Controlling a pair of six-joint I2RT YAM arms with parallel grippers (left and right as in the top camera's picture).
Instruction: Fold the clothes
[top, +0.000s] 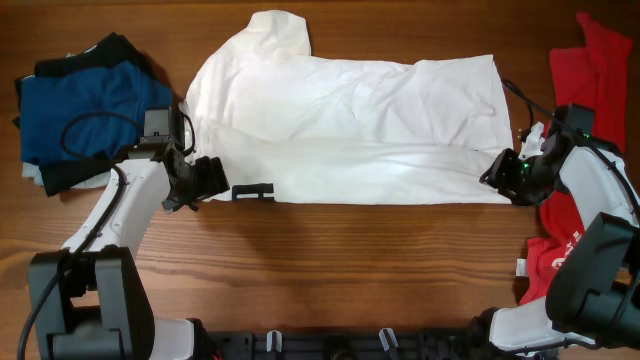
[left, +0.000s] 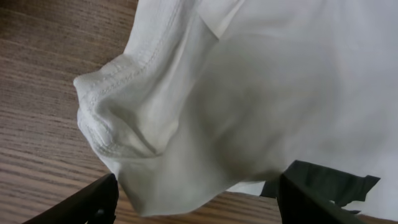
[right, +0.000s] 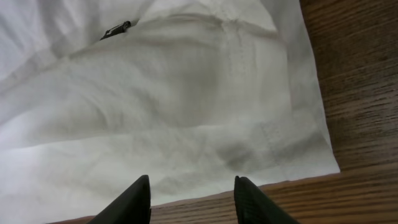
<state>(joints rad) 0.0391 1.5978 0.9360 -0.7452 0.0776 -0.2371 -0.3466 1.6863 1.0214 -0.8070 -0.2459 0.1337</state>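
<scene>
Overhead: white T-shirt (top: 350, 120) edges near left hand (top: 215, 178), open; right hand (top: 495, 170), seemingly open

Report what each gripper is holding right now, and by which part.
Nothing is held. Both the left gripper and the right gripper stand open, jaws apart at edges of the white T-shirt.

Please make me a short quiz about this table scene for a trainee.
1. True or false: the large white cotton T-shirt lies between the folded blue garment and the red T-shirt.
2. The right pincer is at the white T-shirt's: A, end near the red T-shirt; B, end near the blue garment; C, middle.
3. What colour is the small print beside the left pincer?
Key: 1 true; 2 A; 3 black.
</scene>
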